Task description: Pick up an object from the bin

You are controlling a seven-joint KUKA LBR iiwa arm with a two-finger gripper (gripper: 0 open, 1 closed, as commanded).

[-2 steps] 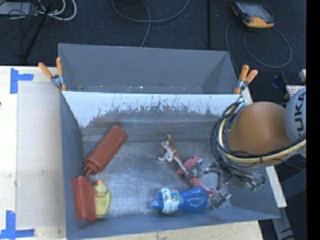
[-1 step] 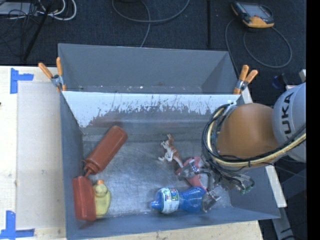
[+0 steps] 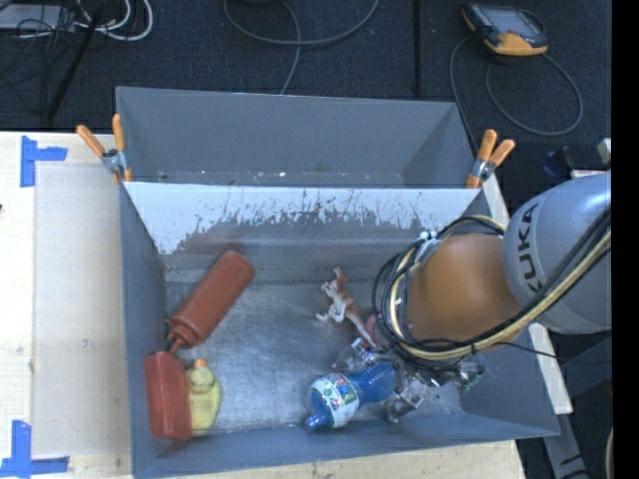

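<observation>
The grey metal bin (image 3: 300,230) takes up mid-frame, and the arm's orange-covered wrist hangs at its lower right; whether the gripper (image 3: 407,395) is wide or narrow cannot be told. A reddish-brown squeeze bottle (image 3: 212,297) lies tilted at left above an upright red block (image 3: 165,399). A blue labelled plastic bottle (image 3: 347,394) lies just beside the gripper, a yellow bottle-shaped toy (image 3: 204,397) touches the block, and a tan animal figure (image 3: 337,302) stands near centre.

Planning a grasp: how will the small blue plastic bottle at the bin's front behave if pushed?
The small blue plastic bottle lies on its side, so it probably rolls. Its rounded body looks smooth, perhaps slippery.
</observation>
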